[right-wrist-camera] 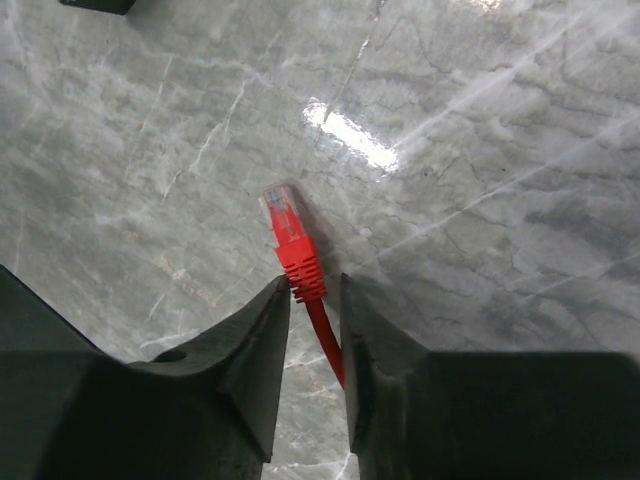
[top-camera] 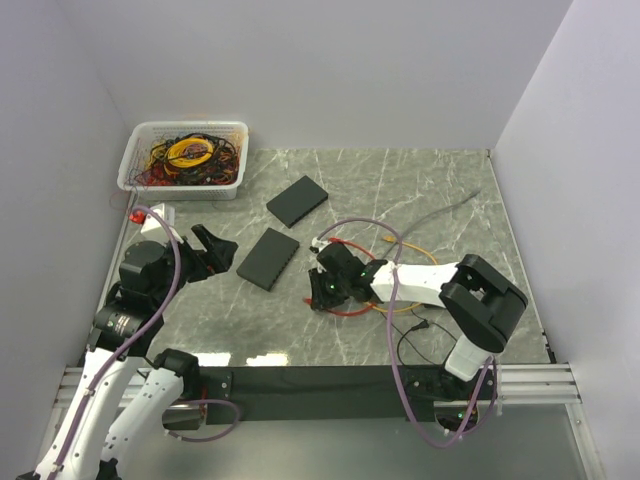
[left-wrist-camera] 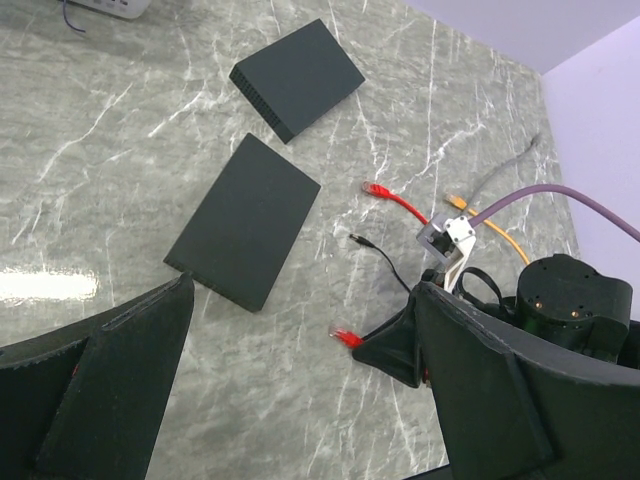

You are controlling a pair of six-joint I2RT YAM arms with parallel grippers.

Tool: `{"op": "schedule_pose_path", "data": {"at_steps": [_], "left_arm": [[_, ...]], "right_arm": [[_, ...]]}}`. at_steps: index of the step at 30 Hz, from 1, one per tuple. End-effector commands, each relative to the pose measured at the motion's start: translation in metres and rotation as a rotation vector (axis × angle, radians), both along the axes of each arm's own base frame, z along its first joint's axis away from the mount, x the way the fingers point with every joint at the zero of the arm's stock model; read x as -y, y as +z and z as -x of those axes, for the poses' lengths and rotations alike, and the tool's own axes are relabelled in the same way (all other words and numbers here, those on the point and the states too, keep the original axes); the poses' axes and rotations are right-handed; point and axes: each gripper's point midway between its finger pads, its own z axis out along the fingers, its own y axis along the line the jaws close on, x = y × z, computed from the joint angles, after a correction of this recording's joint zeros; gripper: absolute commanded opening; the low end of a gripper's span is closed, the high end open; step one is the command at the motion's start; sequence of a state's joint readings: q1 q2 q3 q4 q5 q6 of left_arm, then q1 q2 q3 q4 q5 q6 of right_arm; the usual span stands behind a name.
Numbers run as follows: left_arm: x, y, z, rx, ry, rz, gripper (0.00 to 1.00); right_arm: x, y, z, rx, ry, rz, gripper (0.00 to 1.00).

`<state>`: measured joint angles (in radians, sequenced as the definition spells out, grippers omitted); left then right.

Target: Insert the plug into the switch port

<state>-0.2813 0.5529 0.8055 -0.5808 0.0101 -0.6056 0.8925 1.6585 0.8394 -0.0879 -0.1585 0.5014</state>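
– Where is the red plug (right-wrist-camera: 285,222) right now?
– It's between the fingers of your right gripper (right-wrist-camera: 315,298), not yet held. The fingers (right-wrist-camera: 262,335) are nearly together, closing around the red plug's boot and cable, so the clear tip sticks out ahead of them over the marble table (right-wrist-camera: 480,150). You can't tell from here whether it touches the stone.
– And the switch?
– The nearer switch (top-camera: 268,258) lies flat, left of that gripper and apart from the plug. A second black box (top-camera: 297,200) lies beyond it. Neither shows you its ports.
– My left side?
– Your left gripper (top-camera: 215,245) hangs with its fingers (left-wrist-camera: 110,380) spread wide and nothing between them, just beside the nearer switch's left edge. An orange cable (left-wrist-camera: 497,232) and a grey cable (top-camera: 450,208) trail behind your right arm. The basket (top-camera: 180,187) of wires sits in the far left corner.
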Motion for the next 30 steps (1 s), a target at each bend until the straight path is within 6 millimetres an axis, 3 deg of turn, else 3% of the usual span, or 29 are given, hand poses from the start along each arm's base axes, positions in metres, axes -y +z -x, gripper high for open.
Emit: {"op": "schedule_pose_path", "data": {"at_steps": [1, 5, 9, 22, 26, 30], "left_arm": [[0.000, 0.010, -0.002, 0.042, 0.004, 0.013, 1.00], [0.000, 0.011, -0.001, 0.048, 0.006, 0.017, 0.99], [-0.001, 0.012, -0.001, 0.053, 0.010, 0.016, 1.00], [-0.004, 0.005, -0.007, 0.030, 0.024, 0.007, 0.99], [-0.005, 0.002, -0.010, 0.014, 0.030, 0.002, 0.99], [-0.003, -0.014, -0.017, -0.052, 0.034, -0.011, 1.00]], "right_arm": [[-0.003, -0.001, 0.000, 0.023, 0.001, -0.007, 0.28], [0.000, 0.000, 0.002, 0.036, -0.001, 0.014, 0.10], [0.006, 0.014, 0.001, 0.070, -0.011, 0.013, 0.01], [0.025, 0.067, -0.015, 0.203, -0.035, -0.008, 0.00], [0.040, 0.080, -0.018, 0.212, -0.050, -0.049, 0.00], [0.059, 0.101, -0.026, 0.228, -0.071, -0.128, 0.00]]}}
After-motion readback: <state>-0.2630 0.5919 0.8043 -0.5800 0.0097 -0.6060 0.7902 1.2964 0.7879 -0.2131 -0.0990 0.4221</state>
